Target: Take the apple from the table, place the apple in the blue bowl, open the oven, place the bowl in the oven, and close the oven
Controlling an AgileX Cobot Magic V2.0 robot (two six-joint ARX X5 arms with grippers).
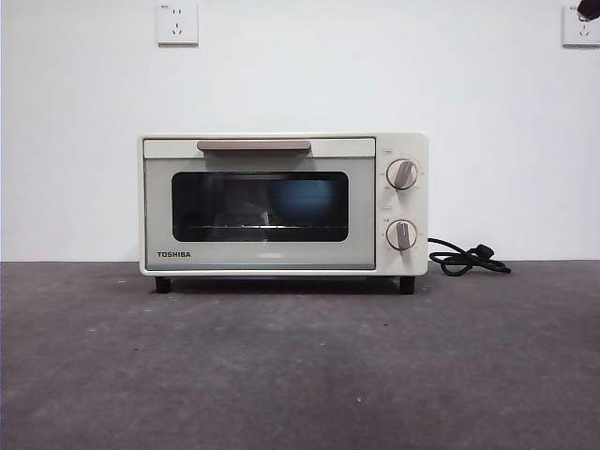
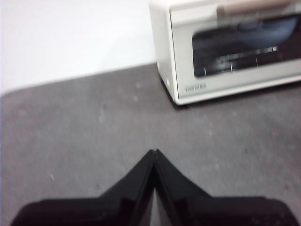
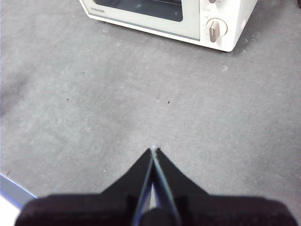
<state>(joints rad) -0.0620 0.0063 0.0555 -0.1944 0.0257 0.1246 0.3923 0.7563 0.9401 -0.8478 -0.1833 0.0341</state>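
Note:
The cream-white oven (image 1: 281, 204) stands at the back of the table (image 1: 300, 366) with its door closed and its beige handle (image 1: 253, 145) up. Through the dark glass a blue shape shows, the blue bowl (image 1: 305, 201). The apple is hidden. In the left wrist view my left gripper (image 2: 154, 153) hangs shut and empty over bare table, well in front of the oven's (image 2: 235, 52) left corner; the bowl (image 2: 268, 27) shows behind the glass. My right gripper (image 3: 154, 149) is shut and empty too, over the table before the oven's (image 3: 188, 19) knob side.
A black power cord (image 1: 469, 258) lies coiled to the right of the oven. Two wall sockets (image 1: 177, 23) sit high on the white wall. A black arm tip (image 1: 589, 7) shows at the top right corner. A blue edge strip (image 3: 14, 190) runs near my right gripper.

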